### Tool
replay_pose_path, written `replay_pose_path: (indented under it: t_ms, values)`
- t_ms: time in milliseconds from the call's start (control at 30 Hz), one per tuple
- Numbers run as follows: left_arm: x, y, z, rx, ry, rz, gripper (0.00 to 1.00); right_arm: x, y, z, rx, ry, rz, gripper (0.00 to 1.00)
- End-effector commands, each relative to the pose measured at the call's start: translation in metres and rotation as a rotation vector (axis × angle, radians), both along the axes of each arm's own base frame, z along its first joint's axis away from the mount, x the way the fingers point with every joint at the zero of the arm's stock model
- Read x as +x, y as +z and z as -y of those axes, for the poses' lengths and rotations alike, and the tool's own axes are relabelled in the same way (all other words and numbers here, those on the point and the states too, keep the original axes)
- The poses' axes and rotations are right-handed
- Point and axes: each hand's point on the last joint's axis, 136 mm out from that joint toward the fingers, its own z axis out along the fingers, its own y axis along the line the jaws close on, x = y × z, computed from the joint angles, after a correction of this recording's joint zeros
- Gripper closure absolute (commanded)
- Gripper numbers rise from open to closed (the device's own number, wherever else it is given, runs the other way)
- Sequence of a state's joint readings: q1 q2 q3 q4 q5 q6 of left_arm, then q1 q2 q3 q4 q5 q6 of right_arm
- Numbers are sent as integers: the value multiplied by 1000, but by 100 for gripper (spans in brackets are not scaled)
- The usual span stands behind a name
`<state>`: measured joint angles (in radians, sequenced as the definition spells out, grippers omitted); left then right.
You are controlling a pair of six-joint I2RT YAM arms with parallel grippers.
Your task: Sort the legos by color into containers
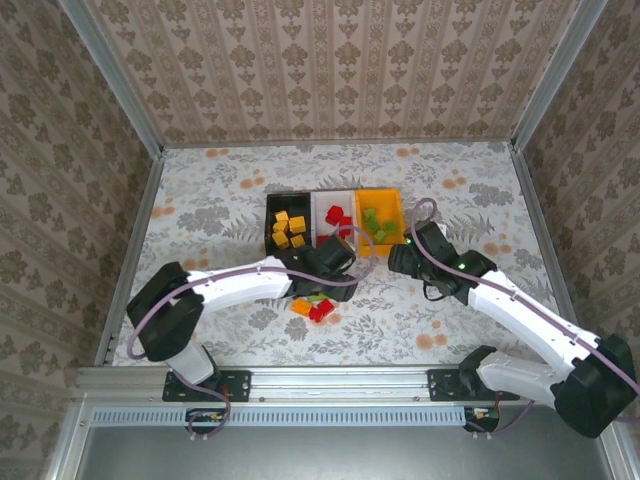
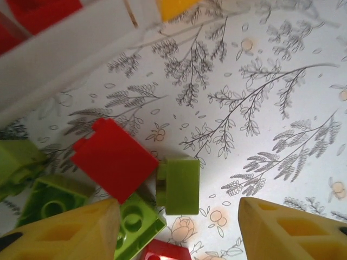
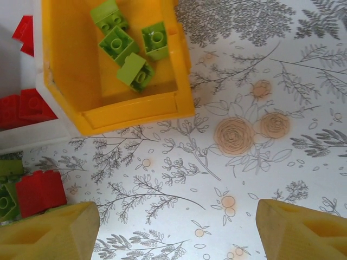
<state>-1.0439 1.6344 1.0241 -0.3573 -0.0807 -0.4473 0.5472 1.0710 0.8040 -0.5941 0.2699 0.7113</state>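
Nearest the arm bases: loose legos [image 1: 312, 307] in a small heap on the counter [image 1: 220, 200], red, green and orange mixed, not yet sorted. Left fingers [image 2: 65, 235] hang over the heap, apart, gripping nothing. A green brick [image 2: 179, 184] sits just ahead of their gap and is likely the pick target. Right fingers [image 3: 49, 233] are spread and empty over bare counter beside the orange-yellow bin [image 3: 135, 116], probably keeping clear. Farthest, the containers [image 1: 335, 193]: black holds orange-yellow bricks, white red, orange-yellow green.

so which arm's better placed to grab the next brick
Left. The left gripper hangs over the loose pile, a green brick just ahead. The right gripper is by the yellow bin, over bare table.
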Motion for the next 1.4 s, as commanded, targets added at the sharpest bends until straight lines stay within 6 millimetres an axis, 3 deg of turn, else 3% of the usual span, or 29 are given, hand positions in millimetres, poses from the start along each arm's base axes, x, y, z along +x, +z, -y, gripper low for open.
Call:
replay_pose_path:
  t_ms: [0, 167, 467, 633, 833, 1000, 1167, 1367]
  values:
    - [0, -7, 3, 62, -23, 18, 42, -8, 0, 14, -18, -40, 2, 22]
    - [-2, -28, 6, 121, -32, 2, 47, -9, 6, 18, -15, -44, 21, 22]
    - [1, -44, 4, 179, -40, 20, 53, -11, 15, 22, -4, -49, 48, 21]
    - [0, -47, 5, 188, -46, 18, 70, -12, 18, 25, -2, -56, 56, 21]
    - [-5, -21, 13, 135, -61, 47, 79, -12, 19, 28, -5, -68, 62, 21]
    - [-5, 25, 32, 3, -78, 61, 82, -14, 16, 33, -15, -87, 58, 21]
    - [27, 68, 55, -167, -44, 63, 82, -16, 11, 37, -15, -107, 54, 21]
    - [85, 90, 86, -334, 17, 63, 81, -18, 8, 40, -18, -116, 44, 21]
